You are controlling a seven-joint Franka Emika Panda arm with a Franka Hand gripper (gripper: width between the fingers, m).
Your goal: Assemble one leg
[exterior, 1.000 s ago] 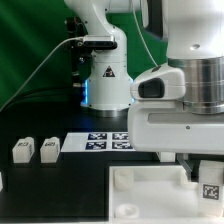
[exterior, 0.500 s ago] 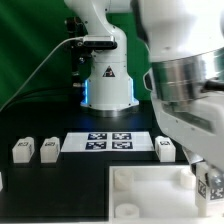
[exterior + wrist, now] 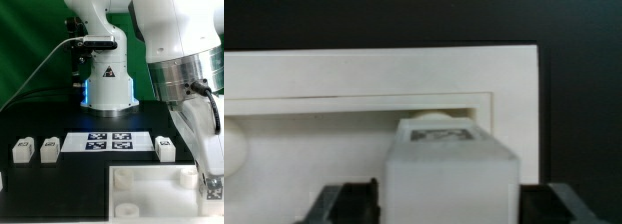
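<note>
My gripper (image 3: pixel 212 186) is at the exterior view's lower right, opening around one leg (image 3: pixel 213 184), a small white block with a black-and-white tag. In the wrist view the leg (image 3: pixel 452 160) stands between the two dark fingers (image 3: pixel 349 205). It stands in a corner of the large white panel (image 3: pixel 331 80), close to a round corner socket (image 3: pixel 438 116). The panel (image 3: pixel 150 195) lies at the front of the table. Three more legs stand on the black table: two at the left (image 3: pixel 22 150) (image 3: pixel 47 149) and one at the right (image 3: pixel 165 149).
The marker board (image 3: pixel 110 142) lies flat behind the panel, in front of the robot's white base (image 3: pixel 105 85). My own arm fills the exterior view's right side and hides the table there. A green backdrop stands behind.
The gripper has turned in place. The gripper has begun to open around the leg at the panel's right corner, barely shifted.
</note>
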